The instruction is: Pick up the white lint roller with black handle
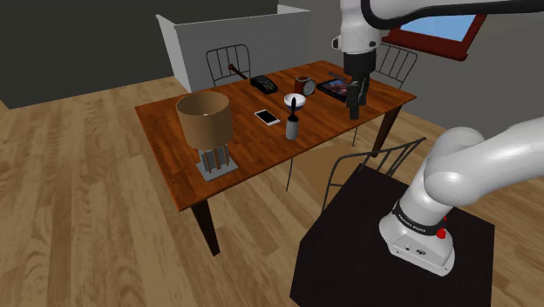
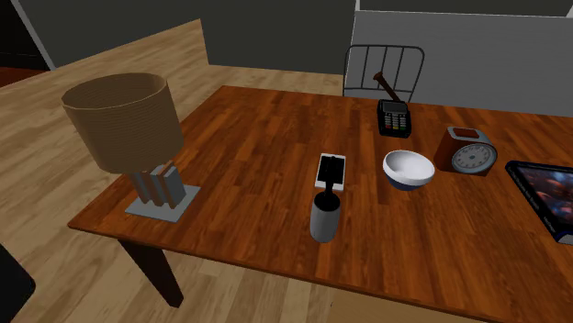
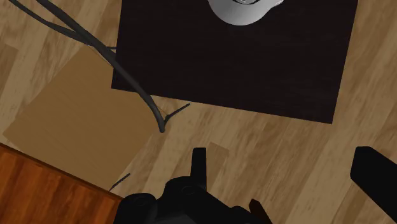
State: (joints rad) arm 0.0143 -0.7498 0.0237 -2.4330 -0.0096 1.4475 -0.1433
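— Lint roller upright on wooden table, close to the near edge in the second exterior view. Pale grey-white barrel, black handle on top.

— Held?

— No. Standing free, nothing clasping it.

— Neighbours, working back from it?

— Just behind, smartphone lying flat. To that view's right, white bowl, then small clock, then dark tablet at the picture's right edge. Farther back, black card terminal. Beyond the table's far edge, wire-backed chair. Off to the left, lamp with brown drum shade on a grey base.

— And the gripper?

— From the shoulder view, black gripper hanging above the table's right end, by the tablet, well clear of the roller. Fingers spread wide apart in the wrist view, with nothing between them but wood floor. Past them, black stand and the curved wire frame of a second chair.
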